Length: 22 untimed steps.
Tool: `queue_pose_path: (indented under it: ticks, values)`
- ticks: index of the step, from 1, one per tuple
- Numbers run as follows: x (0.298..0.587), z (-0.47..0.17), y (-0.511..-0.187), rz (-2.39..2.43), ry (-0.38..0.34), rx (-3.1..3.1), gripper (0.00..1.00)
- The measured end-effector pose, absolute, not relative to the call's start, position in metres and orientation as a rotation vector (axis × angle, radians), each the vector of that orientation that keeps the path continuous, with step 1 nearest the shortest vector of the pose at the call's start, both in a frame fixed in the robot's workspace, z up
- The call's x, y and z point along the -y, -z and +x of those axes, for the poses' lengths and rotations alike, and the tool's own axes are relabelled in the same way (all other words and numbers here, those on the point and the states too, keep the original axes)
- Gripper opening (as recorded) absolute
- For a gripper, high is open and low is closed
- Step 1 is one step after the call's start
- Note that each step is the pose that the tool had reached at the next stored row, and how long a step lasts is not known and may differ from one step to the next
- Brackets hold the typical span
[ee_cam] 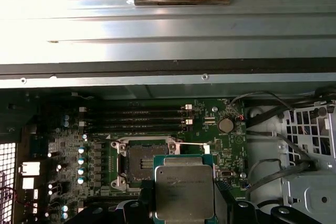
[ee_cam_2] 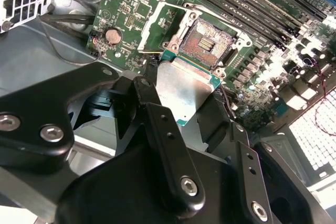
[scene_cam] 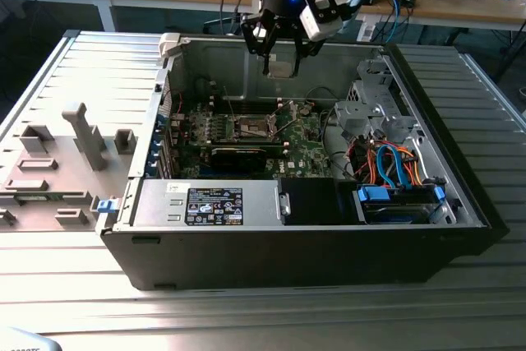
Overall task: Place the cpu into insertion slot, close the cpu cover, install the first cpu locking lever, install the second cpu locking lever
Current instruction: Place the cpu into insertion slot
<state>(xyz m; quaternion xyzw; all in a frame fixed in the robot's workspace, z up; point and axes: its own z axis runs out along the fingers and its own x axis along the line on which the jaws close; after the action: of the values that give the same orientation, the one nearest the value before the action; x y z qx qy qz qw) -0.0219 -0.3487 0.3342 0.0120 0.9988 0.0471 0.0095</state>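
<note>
The gripper (scene_cam: 281, 62) hangs over the open case (scene_cam: 246, 262), and it's clamped on the cpu (scene_cam: 281, 69), holding the flat square chip at its tips. In the second wrist view the gripper (ee_cam_2: 182, 99) shows black, matte metal fingers (ee_cam_2: 157, 116), jointed links studded with bright round screws, pressing on two opposite edges of the cpu (ee_cam_2: 181, 87). The chip's face is a smooth, brushed silvery-grey plate with rounded corners, sitting on a thin green base that peeks out along the rim. In the first wrist view the gripper (ee_cam: 184, 205) carries the cpu (ee_cam: 185, 190) level, clear of the board (ee_cam: 73, 145). The slot (ee_cam: 140, 162) lies below the gripper and a little off to one side of the chip, well apart from it in height: a square socket with a dark, finely pinned centre and a shiny steel rim. In the second wrist view the slot (ee_cam_2: 207, 42) sits just past the fingertips, its copper-toned contact field bare. The cover (ee_cam_2: 148, 25), a thin pale metal frame with an open middle, stands flipped up beside the slot. Further beyond the gripper run long black ribbed memory slots (ee_cam: 134, 118), and a round silver coin cell (ee_cam: 226, 125) lies off to the side on the green board.
</note>
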Motion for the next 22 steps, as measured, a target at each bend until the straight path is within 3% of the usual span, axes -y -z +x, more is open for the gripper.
queue_pose_path:
  ticks: [22]
  values:
    - [0.3487,-0.0219,-0.3303,0.037,-0.147,-3.119,0.54]
